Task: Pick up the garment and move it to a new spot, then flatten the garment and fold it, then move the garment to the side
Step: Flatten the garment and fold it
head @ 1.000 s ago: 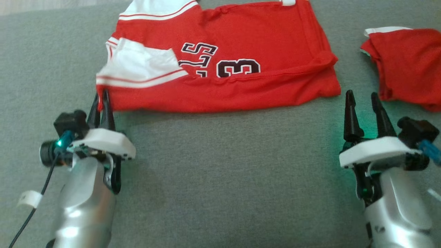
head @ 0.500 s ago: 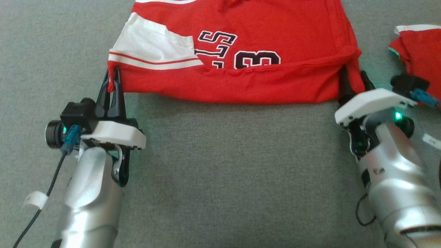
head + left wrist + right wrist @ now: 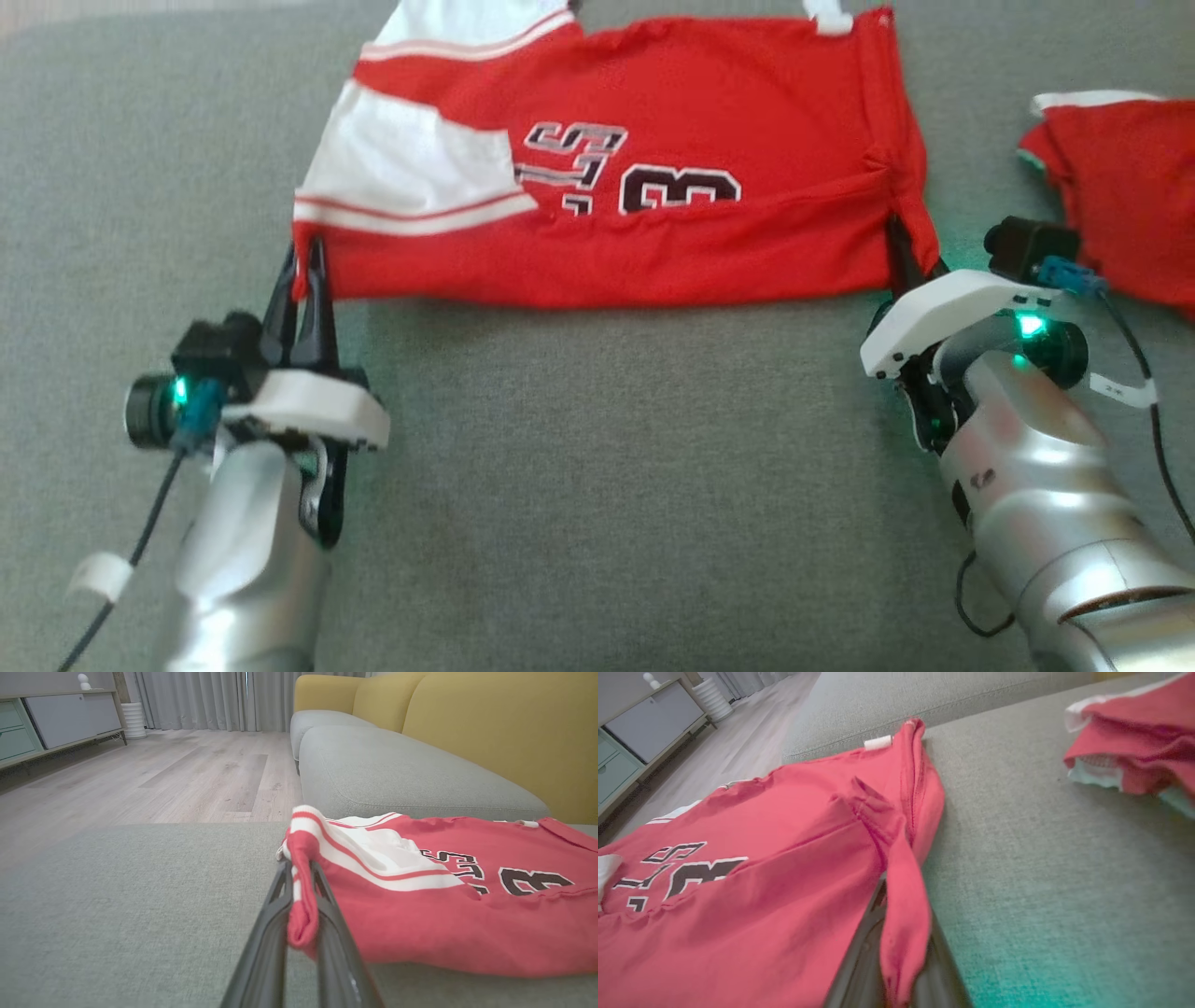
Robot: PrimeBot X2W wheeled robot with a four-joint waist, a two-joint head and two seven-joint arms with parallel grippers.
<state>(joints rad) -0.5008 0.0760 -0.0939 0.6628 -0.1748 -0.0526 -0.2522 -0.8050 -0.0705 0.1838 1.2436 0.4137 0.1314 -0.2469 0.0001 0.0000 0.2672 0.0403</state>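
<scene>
The left hand has its two long dark fingers pressed together on the near left corner of the red jersey. In the left wrist view the hand pinches a rolled fold of red and white striped hem, which stands up between the fingers. The right hand is clamped on the near right corner of the same garment. In the right wrist view, a narrow red strip of seam runs down between the fingers of this hand and covers part of them.

Between the two hands the jersey lies spread across the grey woven sofa seat, its near edge drawn almost straight from one grip to the other. A white sleeve panel with thin red stripes is folded over the left part. Just to its right are dark outlined letters and the numeral 3.

A second, crumpled red garment with white trim sits on the seat to the right, apart from the jersey. Past the seat, the left wrist view shows yellow back cushions, pale wooden floor and a low grey cabinet.
</scene>
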